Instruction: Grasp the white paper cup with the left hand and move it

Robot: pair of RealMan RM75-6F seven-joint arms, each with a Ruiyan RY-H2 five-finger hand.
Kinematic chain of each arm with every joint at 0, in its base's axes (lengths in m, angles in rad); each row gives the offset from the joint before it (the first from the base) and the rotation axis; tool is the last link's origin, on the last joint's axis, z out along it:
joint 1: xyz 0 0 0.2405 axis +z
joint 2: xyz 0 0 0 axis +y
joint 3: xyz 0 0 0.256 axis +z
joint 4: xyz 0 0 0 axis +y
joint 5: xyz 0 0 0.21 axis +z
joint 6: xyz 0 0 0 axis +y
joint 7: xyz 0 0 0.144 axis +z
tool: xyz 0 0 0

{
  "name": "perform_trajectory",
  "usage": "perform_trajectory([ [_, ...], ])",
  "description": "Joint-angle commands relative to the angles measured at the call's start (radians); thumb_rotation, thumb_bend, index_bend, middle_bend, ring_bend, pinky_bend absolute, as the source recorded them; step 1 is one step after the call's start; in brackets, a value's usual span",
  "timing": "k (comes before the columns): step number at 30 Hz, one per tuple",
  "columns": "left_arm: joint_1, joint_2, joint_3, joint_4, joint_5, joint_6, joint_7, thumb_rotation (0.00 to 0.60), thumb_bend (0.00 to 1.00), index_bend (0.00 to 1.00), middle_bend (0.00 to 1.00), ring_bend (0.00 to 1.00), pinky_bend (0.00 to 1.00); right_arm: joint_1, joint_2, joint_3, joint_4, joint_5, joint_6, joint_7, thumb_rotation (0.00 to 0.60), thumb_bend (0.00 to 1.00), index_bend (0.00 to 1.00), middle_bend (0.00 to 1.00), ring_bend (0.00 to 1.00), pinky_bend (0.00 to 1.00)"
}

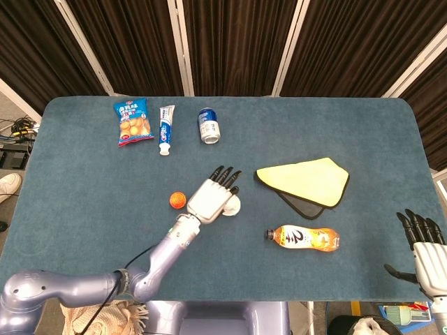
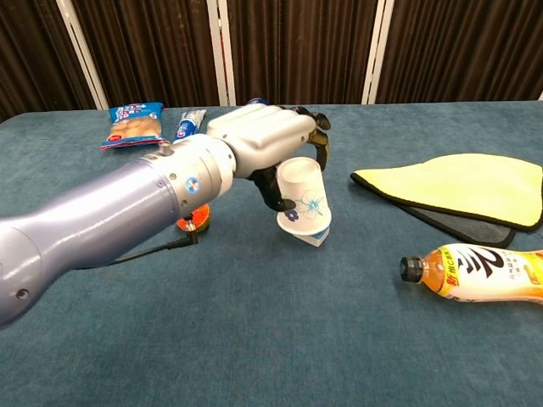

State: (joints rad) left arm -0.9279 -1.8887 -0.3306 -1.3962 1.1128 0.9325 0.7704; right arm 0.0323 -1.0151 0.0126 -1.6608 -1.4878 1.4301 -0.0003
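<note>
A robot's silver left hand (image 2: 267, 144) grips a small white paper cup with a blue flower print (image 2: 304, 203), its dark fingers (image 2: 318, 136) curled around the cup's far side and its thumb pressing the side. The cup is upside down and tilted, its open mouth facing down. In the chest view it appears lifted just above the blue-green carpeted table (image 1: 84, 209), near the table's middle. A small light-blue block (image 2: 316, 240) peeks out right below the cup's rim; whether they touch cannot be told.

The right hand (image 1: 422, 248) hangs off the table's right edge near the front corner, holding nothing, fingers spread.

To carry the cup well, the grip should probably stay light, since thin paper walls crush easily, and the cup should rise a little more before travelling so its rim clears the block.

A folded yellow cloth on a dark cloth (image 1: 307, 183) lies toward the right edge. A plastic bottle of orange drink (image 1: 304, 239) lies on its side toward the front edge, and a small orange ball (image 1: 177, 200) sits just left of the hand. Any sideways move should likely stay clear of these.
</note>
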Motion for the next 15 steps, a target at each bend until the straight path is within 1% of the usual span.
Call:
perform_trajectory([
  [1, -0.011, -0.013, 0.006, 0.011, 0.0, -0.001, -0.005, 0.6, 0.26, 0.34, 0.06, 0.0, 0.08, -0.001, -0.001, -0.001, 0.001, -0.002, 0.002, -0.003, 0.6, 0.07, 0.0, 0.0, 0.0, 0.0],
  [6, -0.033, -0.021, 0.022, 0.027, -0.024, -0.002, 0.027, 0.6, 0.26, 0.34, 0.05, 0.0, 0.08, -0.003, 0.001, 0.003, 0.003, 0.004, 0.006, 0.005, 0.6, 0.07, 0.0, 0.0, 0.0, 0.0],
  [13, -0.048, -0.022, 0.032, 0.041, -0.071, 0.01, 0.07, 0.6, 0.26, 0.33, 0.05, 0.0, 0.08, -0.007, 0.009, 0.006, 0.004, 0.005, 0.016, 0.019, 0.6, 0.07, 0.0, 0.0, 0.0, 0.0],
  [15, -0.053, -0.02, 0.037, 0.047, -0.074, 0.015, 0.085, 0.6, 0.26, 0.32, 0.05, 0.0, 0.08, -0.008, 0.009, 0.004, 0.003, 0.001, 0.016, 0.019, 0.6, 0.07, 0.0, 0.0, 0.0, 0.0],
])
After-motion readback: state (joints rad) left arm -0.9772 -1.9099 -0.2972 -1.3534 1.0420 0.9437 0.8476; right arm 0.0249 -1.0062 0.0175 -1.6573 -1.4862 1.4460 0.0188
